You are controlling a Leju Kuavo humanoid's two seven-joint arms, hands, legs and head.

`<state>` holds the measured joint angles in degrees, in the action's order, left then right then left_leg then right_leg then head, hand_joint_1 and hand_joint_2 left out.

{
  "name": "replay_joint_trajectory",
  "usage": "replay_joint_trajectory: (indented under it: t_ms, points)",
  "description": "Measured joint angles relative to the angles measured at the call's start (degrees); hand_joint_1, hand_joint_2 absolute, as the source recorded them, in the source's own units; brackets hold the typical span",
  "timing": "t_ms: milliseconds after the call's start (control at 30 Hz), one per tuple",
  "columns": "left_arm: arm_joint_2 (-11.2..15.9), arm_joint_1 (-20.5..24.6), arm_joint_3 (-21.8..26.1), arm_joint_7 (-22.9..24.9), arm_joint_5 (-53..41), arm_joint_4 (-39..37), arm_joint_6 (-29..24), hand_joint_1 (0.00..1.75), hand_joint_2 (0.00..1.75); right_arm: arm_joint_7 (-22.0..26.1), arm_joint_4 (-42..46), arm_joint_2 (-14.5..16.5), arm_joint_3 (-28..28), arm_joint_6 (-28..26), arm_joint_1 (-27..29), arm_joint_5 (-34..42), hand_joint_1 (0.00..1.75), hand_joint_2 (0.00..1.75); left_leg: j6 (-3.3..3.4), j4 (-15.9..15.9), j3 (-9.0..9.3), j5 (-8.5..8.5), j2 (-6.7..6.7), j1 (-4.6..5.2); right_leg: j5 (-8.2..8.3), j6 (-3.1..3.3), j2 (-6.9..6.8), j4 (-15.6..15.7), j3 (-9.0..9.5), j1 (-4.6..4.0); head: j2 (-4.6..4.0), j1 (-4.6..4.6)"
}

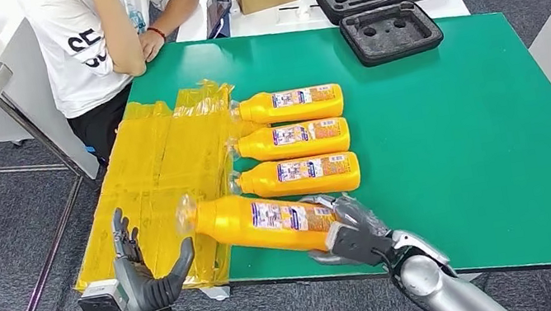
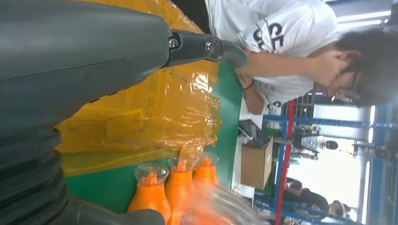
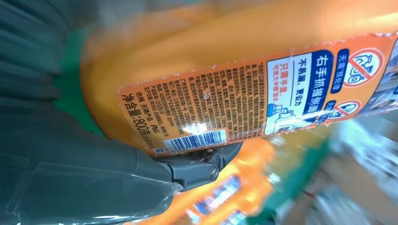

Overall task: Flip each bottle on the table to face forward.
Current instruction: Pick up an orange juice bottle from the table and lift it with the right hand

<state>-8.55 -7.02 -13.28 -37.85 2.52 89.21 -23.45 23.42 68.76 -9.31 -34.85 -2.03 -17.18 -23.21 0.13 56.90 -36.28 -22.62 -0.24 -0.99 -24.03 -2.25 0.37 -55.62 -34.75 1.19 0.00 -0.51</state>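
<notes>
At lower centre of the head view, the right hand (image 1: 348, 231) grips the base of the nearest orange bottle (image 1: 262, 220), lifted above the green table (image 1: 463, 151), three bottles (image 1: 297, 142) lying above it, while the left hand (image 1: 144, 272) hovers open at lower left.

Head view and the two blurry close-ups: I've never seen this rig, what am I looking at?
It is a humanoid robot with two arms. The wide picture comes from its head; the close-ups come from cameras at each wrist. On the green table lie three orange bottles in a row beside a flat panel covered in yellow tape. The right hand grips a fourth bottle at its base; its wrist camera shows that bottle's barcode label. The left hand is open, holding nothing. A person sits at the far edge.
</notes>
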Motion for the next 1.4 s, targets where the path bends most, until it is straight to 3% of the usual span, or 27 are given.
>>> replay_joint_trajectory:
  t_ms: [233,567,867,1167,1400]
  points:
    - [-0.27,-2.65,1.49,-2.19,8.31,4.26,0.3,0.0,1.75,4.96,0.34,3.88,2.26,-1.83,0.69,8.04,1.75,1.75,0.0,0.0,0.0,0.0,0.01,-0.01,-0.01,0.01,0.01,0.0,-0.02,-0.01,0.0,-0.01]
    - [-1.03,-4.48,2.77,-0.82,16.69,12.84,8.81,0.0,1.75,6.8,-0.87,9.04,5.03,-5.7,5.24,11.23,1.75,1.75,-0.01,0.0,-0.01,-0.01,-0.01,0.0,-0.03,0.01,-0.01,0.01,-0.03,0.0,-0.01,0.0]
    - [0.03,0.4,-4.1,3.33,17.78,8.91,17.93,0.0,1.75,8.09,-5.76,14.01,5.43,-3.88,6.08,9.96,1.75,1.75,-0.01,0.0,0.0,0.01,-0.01,-0.01,-0.01,0.01,0.0,0.0,-0.02,-0.01,0.0,0.01]
    - [0.79,6.53,-9.07,7.54,19.94,0.24,19.27,0.0,1.75,8.06,-10.58,19.11,4.91,-0.62,2.91,8.15,1.75,1.75,-0.02,0.0,0.0,0.01,0.0,-0.01,-0.01,0.01,0.01,-0.01,-0.03,0.0,0.0,0.0]
    - [0.85,7.64,-9.32,7.69,20.96,-2.07,19.91,0.0,1.75,7.85,-11.91,19.89,4.91,0.13,1.58,7.74,1.75,1.75,-0.01,0.0,0.0,0.02,0.0,0.0,-0.01,0.01,0.0,-0.01,-0.02,0.0,0.0,0.01]
